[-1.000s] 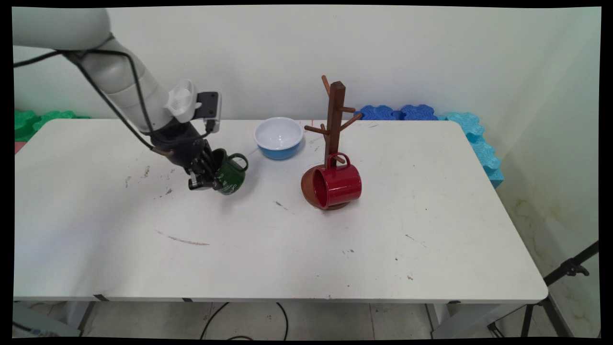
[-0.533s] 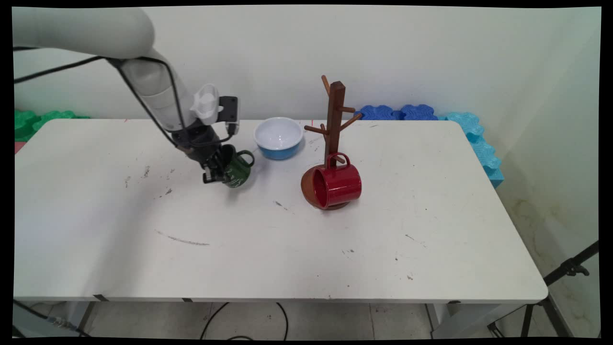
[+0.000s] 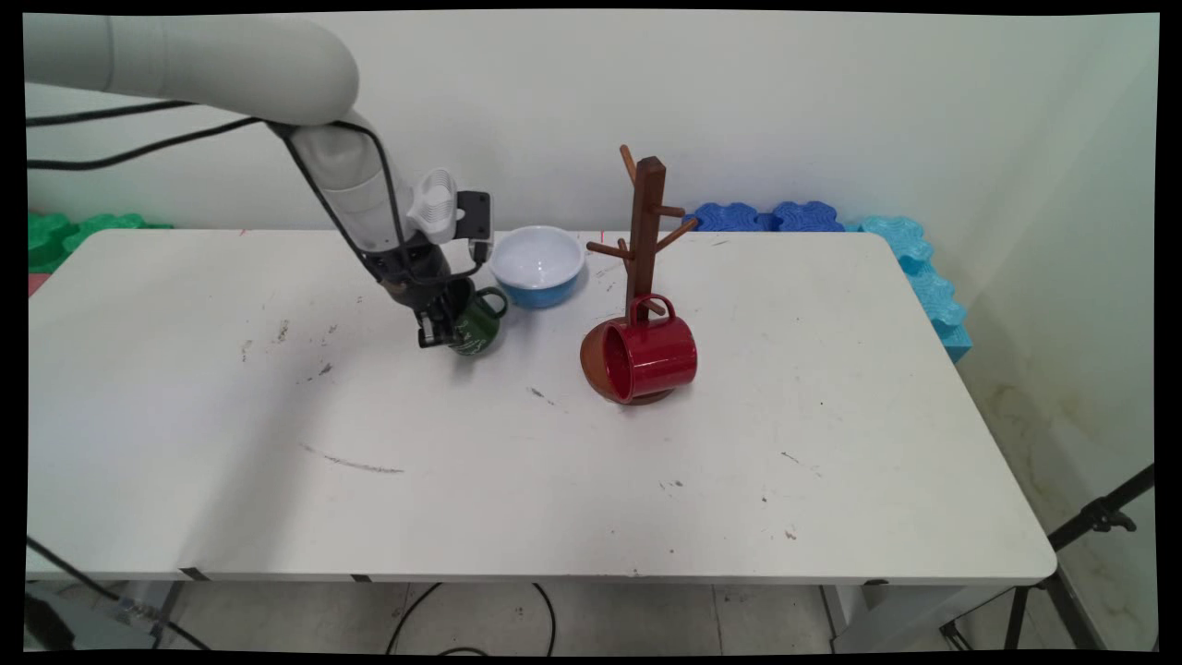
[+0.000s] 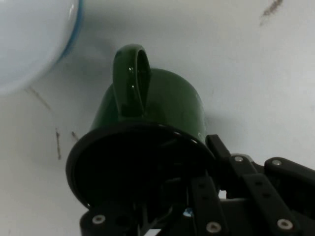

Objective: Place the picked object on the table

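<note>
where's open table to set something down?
Free: the table's near half in front of the red mug, the right end beyond the mug tree, and the left end. Crowded: the back middle, where end effector grips the green mug beside the bowl.

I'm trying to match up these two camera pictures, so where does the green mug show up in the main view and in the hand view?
Main view: the green mug is left of centre, tilted in the gripper, just left of the blue bowl.
Hand view: the green mug fills the centre, handle pointing up, its dark mouth toward the camera.
Shared landmark: the blue bowl, at the hand view's upper left corner.
</note>
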Robot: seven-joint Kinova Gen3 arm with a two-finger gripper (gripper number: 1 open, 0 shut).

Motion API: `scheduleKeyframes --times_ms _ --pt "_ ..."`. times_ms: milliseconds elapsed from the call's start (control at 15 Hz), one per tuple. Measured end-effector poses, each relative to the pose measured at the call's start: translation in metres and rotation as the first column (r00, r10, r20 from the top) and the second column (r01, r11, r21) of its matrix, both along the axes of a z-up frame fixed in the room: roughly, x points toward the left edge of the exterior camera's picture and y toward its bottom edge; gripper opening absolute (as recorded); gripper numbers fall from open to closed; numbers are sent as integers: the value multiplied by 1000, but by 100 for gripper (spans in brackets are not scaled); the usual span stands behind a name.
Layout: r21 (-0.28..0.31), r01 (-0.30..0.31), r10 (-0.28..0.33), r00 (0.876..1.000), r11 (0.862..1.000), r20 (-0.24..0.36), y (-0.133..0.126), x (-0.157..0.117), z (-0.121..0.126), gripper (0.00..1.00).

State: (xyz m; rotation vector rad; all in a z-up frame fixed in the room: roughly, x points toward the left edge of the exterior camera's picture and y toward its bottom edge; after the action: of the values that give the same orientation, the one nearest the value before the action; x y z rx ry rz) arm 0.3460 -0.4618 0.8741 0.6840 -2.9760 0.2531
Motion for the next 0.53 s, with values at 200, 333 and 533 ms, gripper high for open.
scheduleKeyframes --times_ms 200,333,533 --pt "1 2 -2 1000 1000 6 -7 -6 -5 0" --pt "2 4 -4 1000 1000 7 -10 -9 -7 0" --pt "3 9 -9 1000 1000 5 -12 -14 -10 100"
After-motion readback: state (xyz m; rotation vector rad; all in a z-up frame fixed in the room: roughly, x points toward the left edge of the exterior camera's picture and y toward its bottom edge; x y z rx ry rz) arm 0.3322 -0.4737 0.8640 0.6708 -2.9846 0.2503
